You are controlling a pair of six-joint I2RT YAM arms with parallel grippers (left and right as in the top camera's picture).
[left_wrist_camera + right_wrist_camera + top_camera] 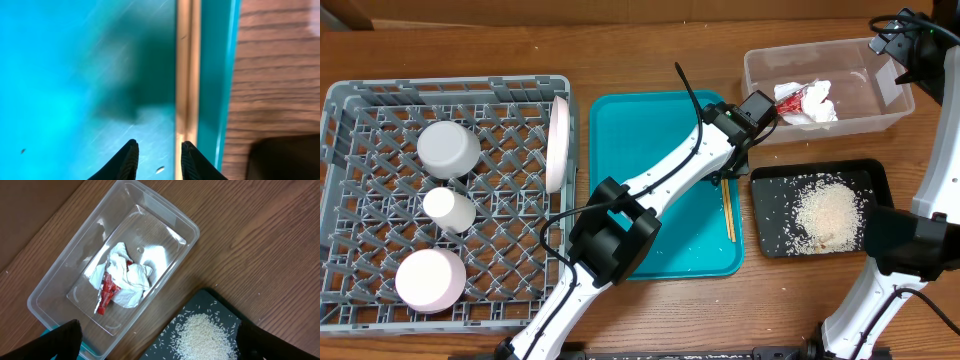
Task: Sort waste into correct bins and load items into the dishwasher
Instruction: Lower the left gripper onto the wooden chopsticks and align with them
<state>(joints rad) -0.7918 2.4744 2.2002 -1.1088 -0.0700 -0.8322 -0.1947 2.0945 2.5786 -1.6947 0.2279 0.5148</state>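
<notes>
The wooden chopsticks lie side by side along the right inner edge of the teal tray. My left gripper hovers low over the tray, narrowly open with nothing between its fingers; its right fingertip sits at the chopsticks' far end. Overhead, the left gripper is above the far end of the chopsticks. The clear tub holds the crumpled napkin and red wrapper. Rice is piled in the black tray. My right gripper hangs wide open high above both bins.
The grey dish rack at the left holds a bowl, a cup, another round dish and a plate standing on edge. A stray grain lies on the teal tray. The right arm's elbow stands beside the black tray.
</notes>
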